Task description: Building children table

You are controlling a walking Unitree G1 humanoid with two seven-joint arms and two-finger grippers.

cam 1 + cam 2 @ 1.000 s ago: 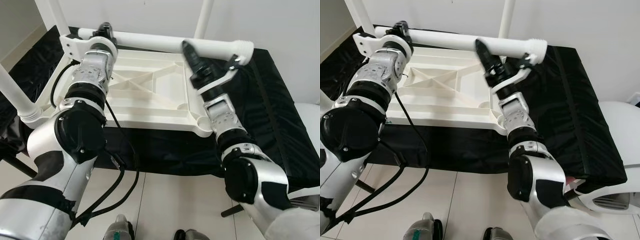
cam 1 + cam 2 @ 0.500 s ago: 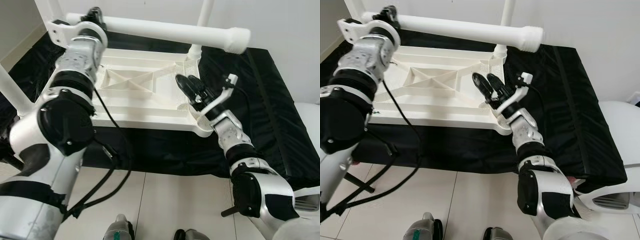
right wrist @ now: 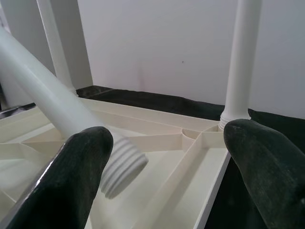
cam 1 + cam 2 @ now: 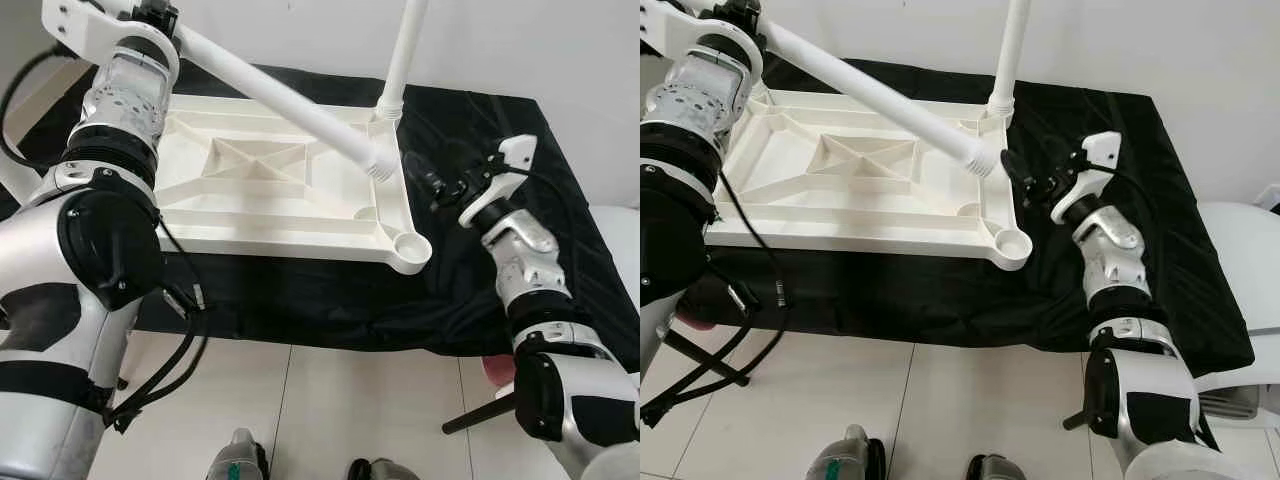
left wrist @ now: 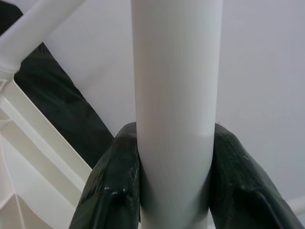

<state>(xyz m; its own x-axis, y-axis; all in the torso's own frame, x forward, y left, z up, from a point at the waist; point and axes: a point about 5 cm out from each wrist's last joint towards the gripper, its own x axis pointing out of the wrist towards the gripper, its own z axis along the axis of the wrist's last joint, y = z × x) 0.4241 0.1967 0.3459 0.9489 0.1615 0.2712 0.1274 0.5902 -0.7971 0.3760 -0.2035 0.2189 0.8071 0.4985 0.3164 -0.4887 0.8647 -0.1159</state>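
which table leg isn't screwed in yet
The slanted leg held in the left gripper, its threaded end free above the tabletop. The far-right corner leg stands upright in its socket.

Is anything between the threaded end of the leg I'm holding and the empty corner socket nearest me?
Nothing visible. The left pincer grips the loose leg; its threaded end hangs above the tabletop, the empty socket lies open below, and the open right pincer sits off to the side.

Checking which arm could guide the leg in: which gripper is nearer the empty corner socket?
Right. The right gripper hovers open just beside the empty corner socket; the left gripper clamps the loose table leg at its far upper end.
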